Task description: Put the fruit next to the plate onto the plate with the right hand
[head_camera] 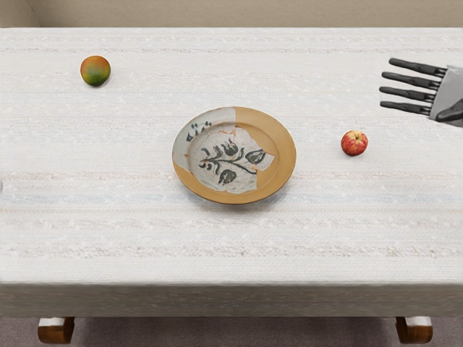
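A small red apple (pixel 354 142) lies on the table just right of the plate (pixel 278 141), apart from its rim. The plate is round and ochre, with a white patch and a dark leaf drawing, and nothing lies on it. My right hand (pixel 409 87) comes in from the right edge, up and to the right of the apple, with its dark fingers (pixel 412 68) stretched straight toward the left and holding nothing. The left arm does not show.
A green and orange fruit (pixel 95 70), like a mango, lies far off at the table's back left. The table (pixel 231 238) has a pale woven cloth; its front edge runs across the lower part of the picture.
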You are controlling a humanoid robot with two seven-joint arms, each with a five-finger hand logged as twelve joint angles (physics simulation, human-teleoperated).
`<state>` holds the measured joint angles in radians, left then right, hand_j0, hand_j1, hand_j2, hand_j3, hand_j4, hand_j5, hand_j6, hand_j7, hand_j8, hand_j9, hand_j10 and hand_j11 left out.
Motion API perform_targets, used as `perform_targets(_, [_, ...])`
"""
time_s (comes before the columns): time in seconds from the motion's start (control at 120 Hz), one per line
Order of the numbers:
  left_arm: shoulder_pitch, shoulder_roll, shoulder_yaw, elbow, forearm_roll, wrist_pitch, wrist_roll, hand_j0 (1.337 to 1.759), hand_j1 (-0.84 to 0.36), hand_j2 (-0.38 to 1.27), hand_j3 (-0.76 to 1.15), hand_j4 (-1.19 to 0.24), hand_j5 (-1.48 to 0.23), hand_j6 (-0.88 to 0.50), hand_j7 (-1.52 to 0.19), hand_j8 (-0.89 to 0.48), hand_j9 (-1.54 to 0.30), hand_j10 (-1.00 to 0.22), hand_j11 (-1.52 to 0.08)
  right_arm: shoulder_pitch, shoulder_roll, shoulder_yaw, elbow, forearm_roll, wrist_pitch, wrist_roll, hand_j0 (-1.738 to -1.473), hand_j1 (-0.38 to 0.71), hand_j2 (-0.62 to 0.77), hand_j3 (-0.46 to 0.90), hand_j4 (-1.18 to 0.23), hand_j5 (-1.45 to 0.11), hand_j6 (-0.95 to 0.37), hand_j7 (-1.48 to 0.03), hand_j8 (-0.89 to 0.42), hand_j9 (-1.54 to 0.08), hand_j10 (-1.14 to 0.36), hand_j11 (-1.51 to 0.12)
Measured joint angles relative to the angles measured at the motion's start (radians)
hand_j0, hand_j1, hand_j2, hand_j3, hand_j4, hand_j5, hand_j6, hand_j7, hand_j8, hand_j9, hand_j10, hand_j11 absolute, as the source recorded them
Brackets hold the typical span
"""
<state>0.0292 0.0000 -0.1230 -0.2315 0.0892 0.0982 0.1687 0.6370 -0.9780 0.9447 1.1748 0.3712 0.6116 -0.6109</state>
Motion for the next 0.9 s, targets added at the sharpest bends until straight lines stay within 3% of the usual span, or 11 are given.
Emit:
perform_targets(0.192, [0.0,0.0,0.0,0.0,0.0,0.0,0.0,1.658,0.34,0.0,0.0,-0.01,-0.01,-0.01,-0.01,-0.01,-0.01,-0.01,-0.01,0.009,-0.005,-0.001,0.006,-0.065,0.0,0.0,-1.658,-0.33,0.0,0.0,-0.01,-0.02,-0.01,-0.02,-0.01,-0.02,-0.01,-0.02])
perform_targets(0.283, [0.0,0.0,0.0,0.0,0.0,0.0,0.0,1.658,0.34,0.0,0.0,-0.01,-0.01,-0.01,-0.01,-0.01,-0.01,-0.01,-0.01,0.062,-0.005,0.002,0.129,-0.332,-0.014,0.0,-1.658,-0.32,0.0,0.0,-0.02,-0.03,-0.02,-0.03,-0.02,-0.03,-0.02,-0.03])
perform_targets(0.383, [0.0,0.0,0.0,0.0,0.0,0.0,0.0,1.658,0.34,0.0,0.0,-0.01,-0.01,-0.01,-0.01,-0.01,-0.01,-0.01,-0.01,0.103,-0.001,-0.001,0.301,-0.647,-0.178,0.0,-1.658,-0.32,0.0,0.0,-0.02,-0.03,-0.02,-0.03,-0.02,-0.03,-0.02,-0.03])
perform_targets(0.508, [-0.001,0.0,0.0,0.0,0.0,0.0,0.0,1.658,0.34,0.0,0.0,-0.01,-0.01,-0.01,-0.01,-0.01,-0.01,-0.01,-0.01,0.127,0.044,-0.071,0.39,-1.034,-0.414,0.0,-1.658,-0.32,0.0,0.0,-0.03,-0.03,-0.03,-0.03,-0.03,-0.03,-0.03,-0.03])
perform_targets(0.6, [-0.002,0.0,0.0,0.0,0.0,0.0,0.0,1.658,0.34,0.0,0.0,-0.01,-0.01,-0.01,-0.01,-0.01,-0.01,-0.01,-0.01,0.142,0.091,-0.159,0.411,-1.237,-0.603,0.0,-1.658,-0.32,0.0,0.0,-0.03,-0.04,-0.03,-0.04,-0.03,-0.04,-0.03,-0.04])
perform_targets(0.65, [-0.002,0.0,0.0,0.0,0.0,0.0,0.0,1.658,0.34,0.0,0.0,-0.01,-0.01,-0.01,-0.01,-0.01,-0.01,-0.01,-0.01,0.207,0.11,-0.27,0.41,-1.3,-0.656,0.0,-1.658,-0.32,0.0,0.0,-0.03,-0.04,-0.03,-0.04,-0.03,-0.04,-0.03,-0.04])
perform_targets(0.758, [-0.002,0.0,0.0,0.0,0.0,0.0,0.0,1.658,0.34,0.0,0.0,-0.01,-0.01,-0.01,-0.01,-0.01,-0.01,-0.01,-0.01,0.389,0.172,-0.538,0.377,-1.359,-0.714,0.0,-1.658,-0.32,0.0,0.0,-0.03,-0.04,-0.03,-0.04,-0.03,-0.04,-0.03,-0.04])
perform_targets(0.9, [-0.002,0.0,0.0,0.0,0.0,0.0,0.0,1.658,0.34,0.0,0.0,-0.01,-0.01,-0.01,-0.01,-0.01,-0.01,-0.01,-0.01,0.45,0.228,-0.676,0.347,-1.392,-0.848,0.0,-1.658,-0.29,-0.01,0.0,-0.06,-0.07,-0.06,-0.07,-0.06,-0.07,-0.06,-0.07])
